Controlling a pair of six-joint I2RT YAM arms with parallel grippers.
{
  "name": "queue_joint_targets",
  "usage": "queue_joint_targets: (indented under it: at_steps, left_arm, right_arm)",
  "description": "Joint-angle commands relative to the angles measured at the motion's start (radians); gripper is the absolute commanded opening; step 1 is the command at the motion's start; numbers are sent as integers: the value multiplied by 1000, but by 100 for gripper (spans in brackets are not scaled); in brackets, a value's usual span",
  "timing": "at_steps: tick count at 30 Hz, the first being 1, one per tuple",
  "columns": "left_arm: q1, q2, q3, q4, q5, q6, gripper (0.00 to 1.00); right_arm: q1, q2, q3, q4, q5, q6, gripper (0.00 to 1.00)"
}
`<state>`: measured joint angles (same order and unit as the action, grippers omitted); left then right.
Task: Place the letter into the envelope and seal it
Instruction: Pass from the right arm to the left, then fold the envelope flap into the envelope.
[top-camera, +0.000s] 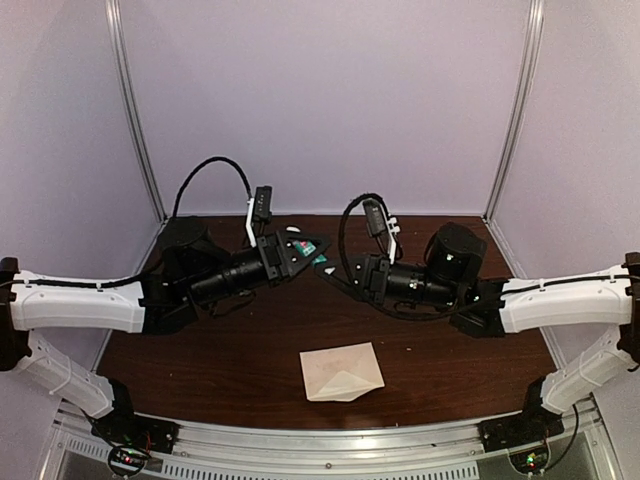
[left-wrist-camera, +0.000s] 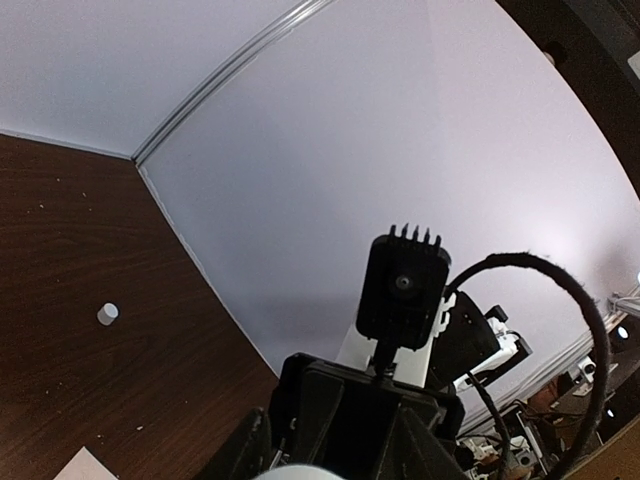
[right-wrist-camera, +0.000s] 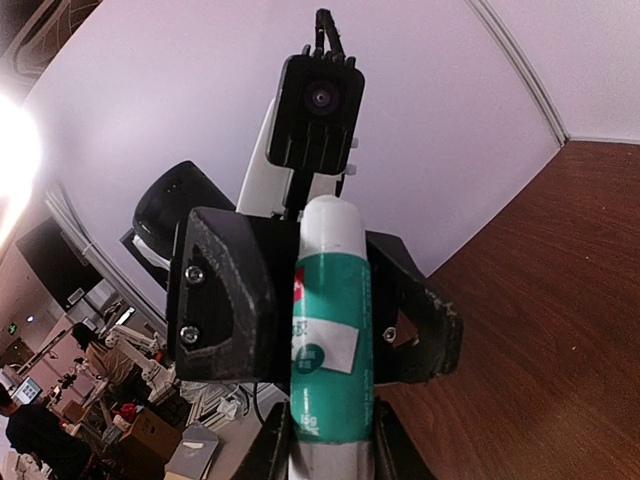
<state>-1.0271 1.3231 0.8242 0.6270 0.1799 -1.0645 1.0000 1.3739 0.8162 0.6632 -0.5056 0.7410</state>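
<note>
A glue stick (right-wrist-camera: 330, 340) is pinched between the fingers of the right gripper (right-wrist-camera: 330, 450), with its white cap pointed into the left gripper (top-camera: 316, 248). The left fingers (right-wrist-camera: 235, 300) are set on either side of the glue stick; whether they press on it cannot be told. Both grippers are raised tip to tip above the table (top-camera: 200, 360). The envelope (top-camera: 342, 371) is laid flat on the table, well apart from both grippers and nearer the arm bases. A triangular fold is seen on its upper face.
</note>
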Motion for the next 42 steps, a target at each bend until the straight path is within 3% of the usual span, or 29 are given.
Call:
queue_joint_targets:
  at_steps: [1, 5, 10, 15, 17, 20, 24, 26, 28, 34, 42]
  left_arm:
    - [-3, 4, 29, 58, 20, 3, 42]
    - [-4, 14, 27, 65, 27, -5, 42]
    - [-3, 27, 37, 75, 37, -9, 30]
    - [-4, 27, 32, 73, 32, -9, 27]
    - [-2, 27, 31, 73, 31, -9, 22]
    - [-3, 25, 28, 64, 20, -8, 12]
    - [-4, 3, 11, 5, -23, 31, 6]
    - [3, -11, 2, -57, -51, 51, 5]
    - [21, -23, -15, -96, -49, 63, 5]
    - [92, -15, -48, -205, -18, 95, 5]
    - [104, 78, -86, -242, -37, 110, 4]
  right_arm:
    - [0, -7, 3, 53, 84, 16, 13]
    - [0, -11, -13, 70, 116, 26, 13]
    - [0, 7, -9, 73, 112, 37, 13]
    - [0, 9, -9, 67, 102, 34, 14]
    - [0, 16, -3, 60, 94, 31, 15]
    - [0, 18, -3, 52, 89, 29, 23]
    - [0, -22, -21, 5, 98, -15, 49]
    - [0, -57, -19, -85, 105, -64, 60]
    - [1, -98, -19, -196, 91, -122, 64]
    - [43, -215, -97, -521, -16, -220, 60]
    - [186, -342, -323, -569, -45, -111, 47]
